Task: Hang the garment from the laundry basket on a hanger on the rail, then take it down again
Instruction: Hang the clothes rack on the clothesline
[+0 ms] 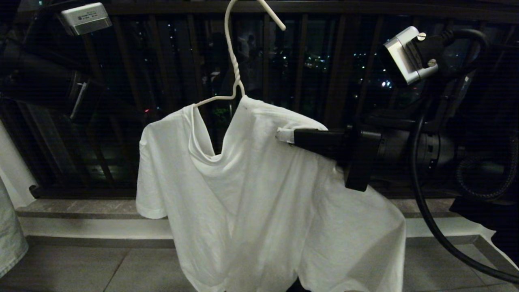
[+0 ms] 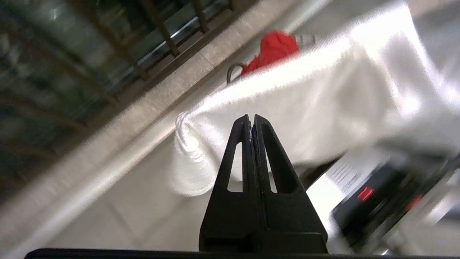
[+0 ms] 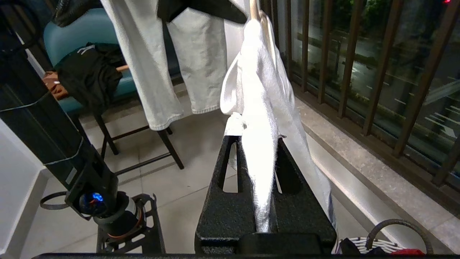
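Observation:
The garment [image 1: 259, 194], a plain white T-shirt, hangs on the white wire hanger [image 1: 231, 52], whose hook stands free in the air. The rail is out of view. My right gripper [image 1: 284, 136] comes in from the right, shut on the shirt's shoulder. In the right wrist view the white cloth [image 3: 258, 108] is pinched between the right gripper [image 3: 256, 138]'s fingers. My left gripper [image 2: 251, 117] is shut with nothing in it, pointing at the shirt [image 2: 323, 104] without touching it. The laundry basket [image 3: 373, 246] with its striped rim and loop handle sits on the floor below.
The left arm [image 1: 40, 85] is raised at the upper left. The dark balcony railing [image 1: 300, 69] and a stone ledge [image 1: 81, 207] lie behind the shirt. A red cloth [image 2: 276, 48] lies by the basket. A teal chair [image 3: 72, 39] carries a black garment [image 3: 90, 72]; pale clothes [image 3: 172, 61] hang nearby.

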